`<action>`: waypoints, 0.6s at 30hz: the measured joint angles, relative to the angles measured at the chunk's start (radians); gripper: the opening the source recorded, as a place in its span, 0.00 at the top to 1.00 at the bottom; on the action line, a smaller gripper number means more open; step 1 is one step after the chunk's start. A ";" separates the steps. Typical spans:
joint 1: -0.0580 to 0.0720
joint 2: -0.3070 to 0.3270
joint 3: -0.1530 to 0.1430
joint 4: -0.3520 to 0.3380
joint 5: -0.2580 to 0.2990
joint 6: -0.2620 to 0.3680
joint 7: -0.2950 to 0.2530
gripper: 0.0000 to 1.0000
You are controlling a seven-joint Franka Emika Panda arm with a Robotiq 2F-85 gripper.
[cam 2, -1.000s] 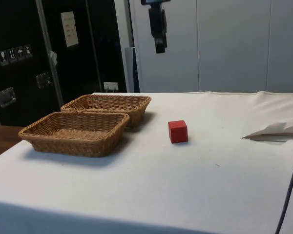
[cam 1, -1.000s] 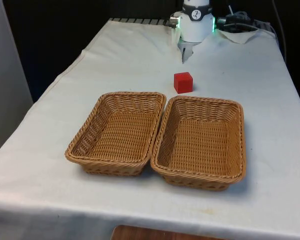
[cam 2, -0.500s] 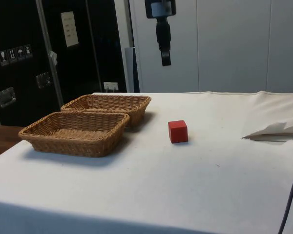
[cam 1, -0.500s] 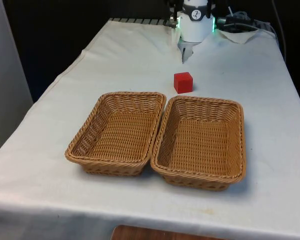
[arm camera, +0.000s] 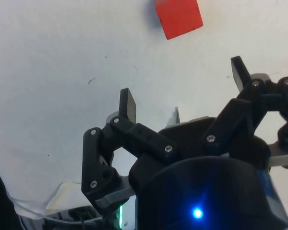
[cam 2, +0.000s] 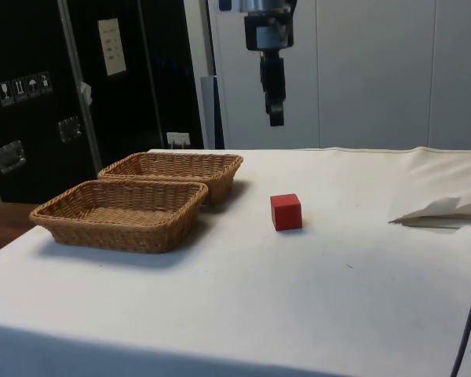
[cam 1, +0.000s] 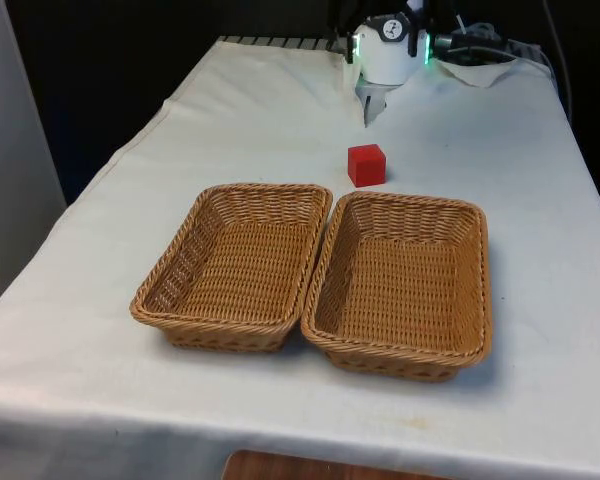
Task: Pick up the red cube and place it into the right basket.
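Since the red cube [cam 1: 366, 165] sits on the white worktop [cam 1: 540, 200], just behind the far rims of the two baskets and touching neither, nothing of the task is done yet. Both the right basket [cam 1: 401, 285] and the left basket [cam 1: 238, 263] hold nothing. The whole job remains: to go down, to grasp the cube, to lift it and to set it into the right basket. The pincer [cam 2: 275, 110] hangs high above the worktop, not far from over the cube, and its fingers [arm camera: 128, 104] are spread apart with nothing between them. Compared with half a second ago, it is lower and closer to the cube, while the cube and baskets are unmoved.
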 measured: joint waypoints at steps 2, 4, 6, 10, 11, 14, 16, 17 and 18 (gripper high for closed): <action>-0.001 0.000 -0.002 -0.007 0.000 0.008 -0.002 0.00; -0.004 0.000 -0.011 -0.029 0.000 0.035 -0.010 0.00; -0.005 0.004 -0.019 -0.045 0.000 0.059 -0.015 0.00; -0.005 0.026 -0.031 -0.069 0.002 0.112 -0.022 0.00; -0.005 0.026 -0.031 -0.069 0.002 0.112 -0.022 0.00; -0.005 0.054 -0.032 -0.077 0.007 0.150 -0.022 0.00; -0.005 0.078 -0.032 -0.078 0.012 0.174 -0.022 0.00; -0.005 0.091 -0.032 -0.078 0.017 0.186 -0.022 0.00; -0.005 0.091 -0.032 -0.078 0.017 0.186 -0.022 0.00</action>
